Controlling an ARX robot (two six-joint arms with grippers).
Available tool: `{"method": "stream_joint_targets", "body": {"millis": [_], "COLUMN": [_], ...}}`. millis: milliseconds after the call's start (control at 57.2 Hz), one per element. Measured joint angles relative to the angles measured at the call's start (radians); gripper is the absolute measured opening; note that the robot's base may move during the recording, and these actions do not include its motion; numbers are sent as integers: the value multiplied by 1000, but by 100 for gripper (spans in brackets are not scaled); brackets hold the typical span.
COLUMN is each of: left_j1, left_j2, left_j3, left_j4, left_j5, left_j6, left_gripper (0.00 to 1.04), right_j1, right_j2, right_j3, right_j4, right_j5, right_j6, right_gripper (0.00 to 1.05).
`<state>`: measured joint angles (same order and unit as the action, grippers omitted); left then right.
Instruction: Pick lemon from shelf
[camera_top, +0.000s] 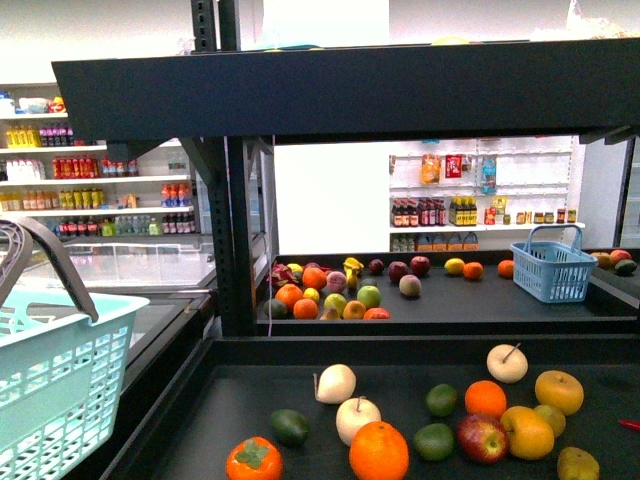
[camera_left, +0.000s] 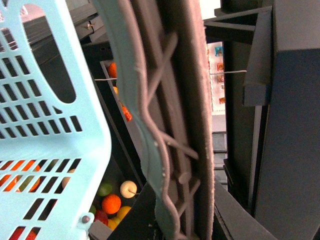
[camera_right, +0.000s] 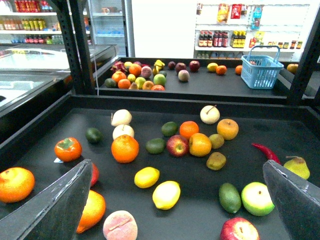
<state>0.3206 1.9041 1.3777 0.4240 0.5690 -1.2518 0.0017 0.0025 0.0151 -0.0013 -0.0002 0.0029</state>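
In the right wrist view two yellow lemons lie side by side on the shelf's black lower tray (camera_right: 280, 132): a smaller one (camera_right: 147, 177) and a paler, larger one (camera_right: 166, 194). My right gripper (camera_right: 177, 165) hangs open above them, its dark fingers (camera_right: 60, 200) wide apart, and both lemons lie in the gap. My left gripper (camera_left: 180, 217) is shut on the grey handle (camera_left: 170, 125) of a pale teal basket (camera_top: 50, 380), held off the shelf's left side. The front view does not show these lemons.
Oranges (camera_right: 125, 148), apples, limes, a red chilli (camera_right: 265, 151) and a peach (camera_right: 120, 225) crowd the tray around the lemons. A blue basket (camera_top: 553, 265) and a fruit pile (camera_top: 325, 290) sit on the far tray. A black upright (camera_top: 235, 240) and an upper tray (camera_top: 350, 90) frame the opening.
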Motion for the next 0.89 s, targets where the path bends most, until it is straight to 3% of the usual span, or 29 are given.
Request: {"method": "stream_joint_targets", "body": {"millis": [280, 525, 892], "left_j1": [-47, -148, -392], "left_j2": [-161, -252, -272], "left_j3": [-89, -165, -237], "left_j4": [-74, -97, -36], "left_j5": [62, 128, 214], "left_j6": [126, 219, 290], "left_gripper": [11, 11, 11], "right_j1": [0, 0, 0], "right_j2": [0, 0, 0], "right_j3": [0, 0, 0], "right_j4": [0, 0, 0], "right_j5": [0, 0, 0], "right_j6": [0, 0, 0], "right_gripper": [102, 102, 102]}}
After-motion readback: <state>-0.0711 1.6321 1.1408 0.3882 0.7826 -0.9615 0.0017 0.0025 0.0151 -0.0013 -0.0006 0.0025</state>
